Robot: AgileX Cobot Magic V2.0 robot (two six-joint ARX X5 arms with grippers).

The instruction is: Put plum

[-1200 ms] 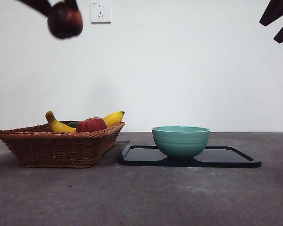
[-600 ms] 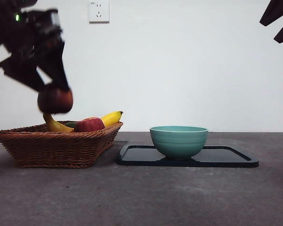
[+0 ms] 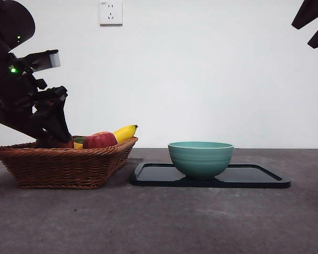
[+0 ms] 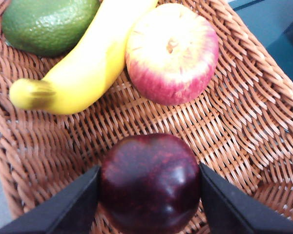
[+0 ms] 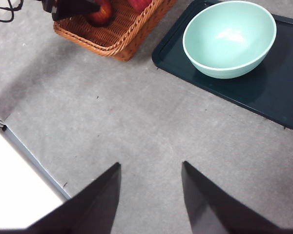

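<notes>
Left hand (image 4: 149,195): lowered into the wicker basket (image 4: 244,112), its two black jaws pinching the plum (image 4: 150,183) from either side. In the front view this hand (image 3: 55,138) stood at the basket's (image 3: 63,166) far-left part, the dark arm rising above it, the fruit almost wholly hidden behind the rim.

Plum: glossy, dark maroon, nearly black; held between the jaws just over or on the woven floor of the basket; contact with the weave could not be told. Seen small in the right wrist view (image 5: 101,13), inside the basket (image 5: 117,41).

Apple (image 4: 172,52): red with pale yellow crown, lying in the basket beyond the plum, apart from it; its red side showed above the rim in the front view (image 3: 100,140).

Banana (image 4: 83,68): yellow, lying just beside the apple, touching or nearly so; its tip rose above the rim (image 3: 125,132).

Avocado (image 4: 48,24): green, pebbled skin, against the banana's other side.

Right hand (image 5: 150,195): held high over bare bench (image 5: 136,131), jaws spread apart, nothing between them; in the front view a black tip at the top corner (image 3: 312,24).

Bowl (image 3: 201,159): pale green, upright on a dark tray (image 3: 254,177), the tray just beside the basket on the grey bench (image 3: 164,222).

Wall socket (image 3: 111,12): white, on the wall behind.
</notes>
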